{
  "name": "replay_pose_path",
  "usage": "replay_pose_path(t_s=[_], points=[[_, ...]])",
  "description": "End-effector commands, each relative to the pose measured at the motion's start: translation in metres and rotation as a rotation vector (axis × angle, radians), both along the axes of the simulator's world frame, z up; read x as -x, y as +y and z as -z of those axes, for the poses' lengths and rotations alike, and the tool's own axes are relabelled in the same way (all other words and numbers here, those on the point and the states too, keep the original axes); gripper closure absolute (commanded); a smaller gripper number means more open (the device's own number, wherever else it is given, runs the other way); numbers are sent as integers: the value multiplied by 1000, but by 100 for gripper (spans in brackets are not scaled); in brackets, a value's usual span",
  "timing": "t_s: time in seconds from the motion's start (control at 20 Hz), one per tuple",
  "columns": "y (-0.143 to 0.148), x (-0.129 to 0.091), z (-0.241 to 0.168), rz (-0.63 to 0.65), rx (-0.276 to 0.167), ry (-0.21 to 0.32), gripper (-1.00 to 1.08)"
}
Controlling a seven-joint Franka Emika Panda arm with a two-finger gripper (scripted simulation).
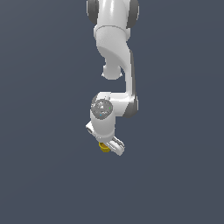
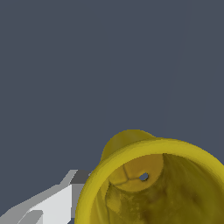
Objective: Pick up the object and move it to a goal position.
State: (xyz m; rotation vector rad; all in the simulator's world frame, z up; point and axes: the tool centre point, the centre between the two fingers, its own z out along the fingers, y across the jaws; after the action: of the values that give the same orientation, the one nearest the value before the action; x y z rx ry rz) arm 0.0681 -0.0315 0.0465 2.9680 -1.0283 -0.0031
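The object (image 1: 104, 148) is a small yellow tapered cup, and it peeks out at the tip of my white gripper (image 1: 111, 147) below the middle of the exterior view. My gripper is shut on it, and the fingers hide most of it there. In the wrist view the object (image 2: 131, 144) fills the lower right, its wide mouth toward the camera and its brownish inside showing a small hole at the bottom. One grey-white finger (image 2: 52, 203) lies against the cup's side. The other finger is out of the picture.
The white arm (image 1: 114, 43) comes down from the top of the exterior view to the wrist (image 1: 104, 113). All around is plain dark blue-grey ground with no other objects, edges or goal marker in sight.
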Motion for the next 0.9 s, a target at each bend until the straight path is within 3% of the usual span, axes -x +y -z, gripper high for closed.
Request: replay_pose_path(t_s=[0.0,0.45,0.85], points=[[3,1,-3,-1,0,-1,108],[35,21,-24,-1,0,-1,108],[98,60,-66,-1,0,-1,108]])
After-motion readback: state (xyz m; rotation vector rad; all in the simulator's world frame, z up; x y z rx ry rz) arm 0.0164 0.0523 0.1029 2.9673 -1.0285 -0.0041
